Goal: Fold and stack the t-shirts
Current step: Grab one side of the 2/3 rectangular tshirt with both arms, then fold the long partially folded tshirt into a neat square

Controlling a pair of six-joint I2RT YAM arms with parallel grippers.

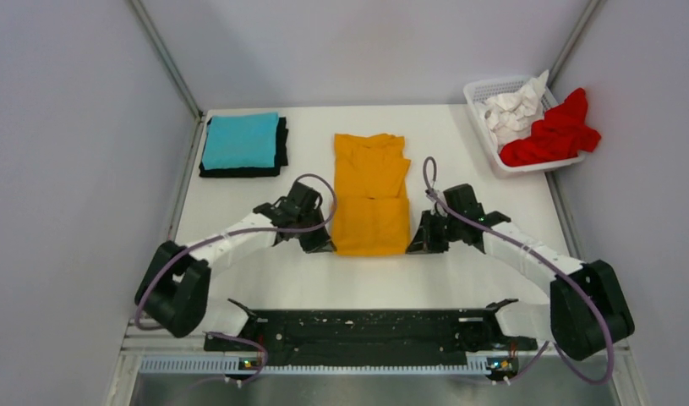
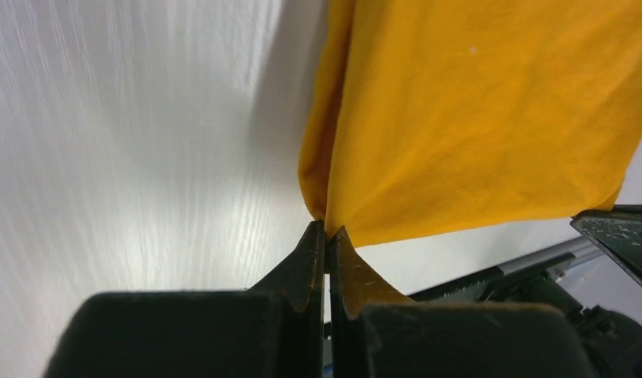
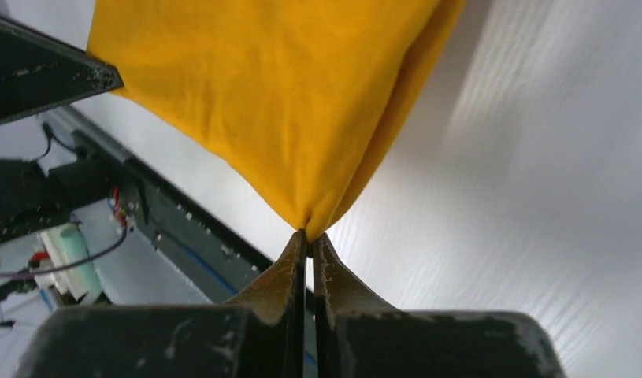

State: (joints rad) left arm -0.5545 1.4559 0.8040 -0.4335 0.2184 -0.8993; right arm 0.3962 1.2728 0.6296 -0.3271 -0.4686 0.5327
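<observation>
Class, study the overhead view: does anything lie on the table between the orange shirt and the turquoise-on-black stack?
Nothing visible does: only bare table separates the orange shirt from the turquoise shirt on the black shirt. The left claw and right claw pinch its near corners, clear of that path.

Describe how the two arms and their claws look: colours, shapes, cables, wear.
Both the left arm and right arm have white links between bulky black joints. A thin lilac cable loops along each arm. The left claw and right claw are black, each with two fingers tapering to narrow tips; their surfaces are scuffed and scratched. No sleeves or lettering show.
</observation>
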